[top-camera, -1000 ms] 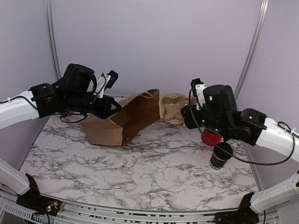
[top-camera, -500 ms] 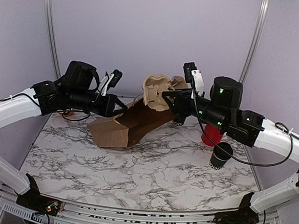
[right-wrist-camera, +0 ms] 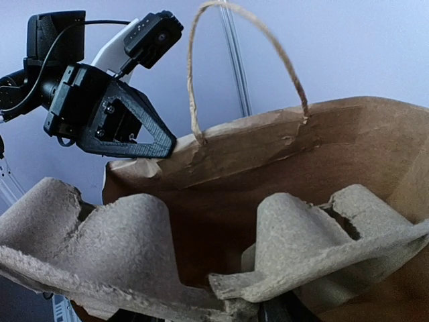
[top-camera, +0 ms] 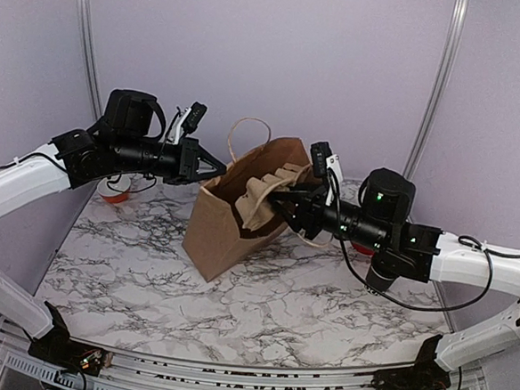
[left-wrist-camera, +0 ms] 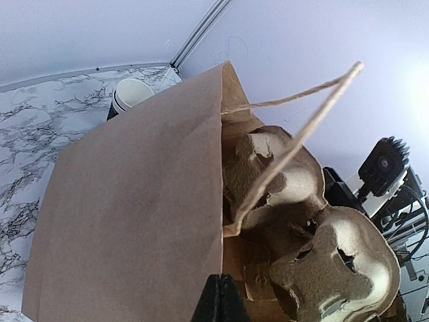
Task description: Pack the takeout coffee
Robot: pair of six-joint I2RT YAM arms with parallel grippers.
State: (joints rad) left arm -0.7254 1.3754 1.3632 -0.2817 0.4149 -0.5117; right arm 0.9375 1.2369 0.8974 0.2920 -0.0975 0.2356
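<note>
Your left gripper [top-camera: 215,167] is clenched on the rim of a tilted brown paper bag [top-camera: 217,232]. Your right gripper [top-camera: 279,199] grasps a cardboard cup tray [top-camera: 258,193] — half inside the bag's mouth. The coffee cup [top-camera: 377,279] (partly hidden by your right arm) stands on the table [top-camera: 146,285] — outside the bag.

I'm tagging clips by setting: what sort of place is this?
Probably a robot test booth, not a café: plain pale walls framed by metal rails, a marble-print table, and a paper bag with a cup carrier as props.
</note>
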